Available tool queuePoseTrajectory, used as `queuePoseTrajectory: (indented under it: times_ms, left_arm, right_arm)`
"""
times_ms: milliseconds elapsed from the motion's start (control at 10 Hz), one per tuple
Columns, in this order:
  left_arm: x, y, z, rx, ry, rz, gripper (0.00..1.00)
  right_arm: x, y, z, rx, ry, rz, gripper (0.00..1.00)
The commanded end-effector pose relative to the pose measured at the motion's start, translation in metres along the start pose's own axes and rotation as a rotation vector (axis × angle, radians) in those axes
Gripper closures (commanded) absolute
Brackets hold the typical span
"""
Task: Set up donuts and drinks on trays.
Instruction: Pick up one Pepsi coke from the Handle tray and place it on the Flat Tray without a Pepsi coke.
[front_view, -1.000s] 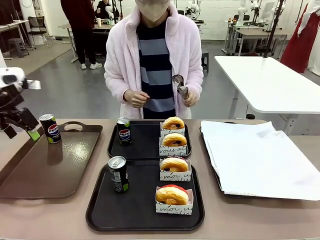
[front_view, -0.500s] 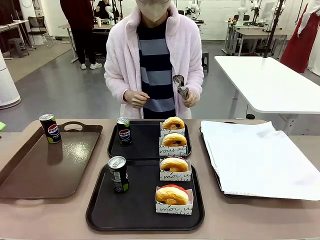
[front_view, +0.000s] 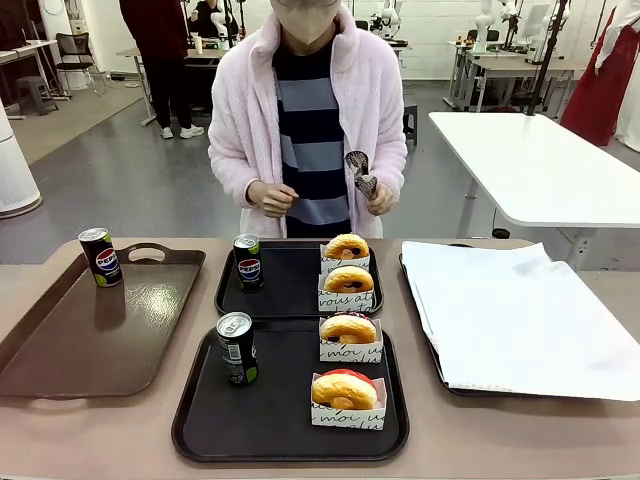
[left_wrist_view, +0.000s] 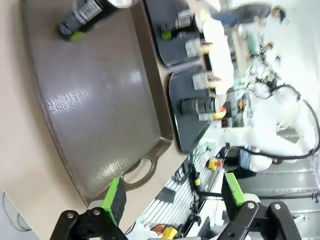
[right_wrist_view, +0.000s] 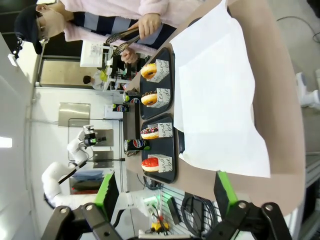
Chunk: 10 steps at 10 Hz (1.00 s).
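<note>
The brown tray (front_view: 110, 345) at the table's left edge is glossy, smooth plastic by the look, throwing back pale reflections. The two black trays (front_view: 290, 420) in the middle are matt and smooth. The cans (front_view: 237, 348) are metal: shiny silver tops, printed black sides. The donuts (front_view: 344, 391) sit in white paper holders (front_view: 348, 415). Creased white paper (front_view: 510, 315) lines the tray at the right edge. The tabletop (front_view: 520, 440) is matt beige. The person's jacket (front_view: 240, 110) is fluffy pink cloth; the tongs (front_view: 360, 172) are bright metal.
</note>
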<state>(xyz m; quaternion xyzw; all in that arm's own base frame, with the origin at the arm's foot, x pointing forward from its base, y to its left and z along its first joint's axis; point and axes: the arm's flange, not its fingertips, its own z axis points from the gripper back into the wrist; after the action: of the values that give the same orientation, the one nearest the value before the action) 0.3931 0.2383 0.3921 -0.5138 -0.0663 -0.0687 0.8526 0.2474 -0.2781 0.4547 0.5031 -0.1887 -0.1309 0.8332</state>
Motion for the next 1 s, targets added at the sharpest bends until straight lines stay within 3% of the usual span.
queuePoseTrajectory:
  times_ms: [0,400,900]
  left_arm:
    - [0.002,0.004,0.01,-0.053,-0.05,-0.029,0.0]
    - [-0.006,0.011,0.019,-0.083,-0.099,-0.014,0.0]
    - [-0.006,0.009,0.017,-0.062,-0.078,0.01,0.0]
  right_arm:
    - [0.002,-0.001,0.0,0.022,-0.012,0.018,0.0]
    - [0.002,-0.001,0.0,0.022,-0.012,0.018,0.0]
    - [0.002,-0.001,0.0,0.022,-0.012,0.018,0.0]
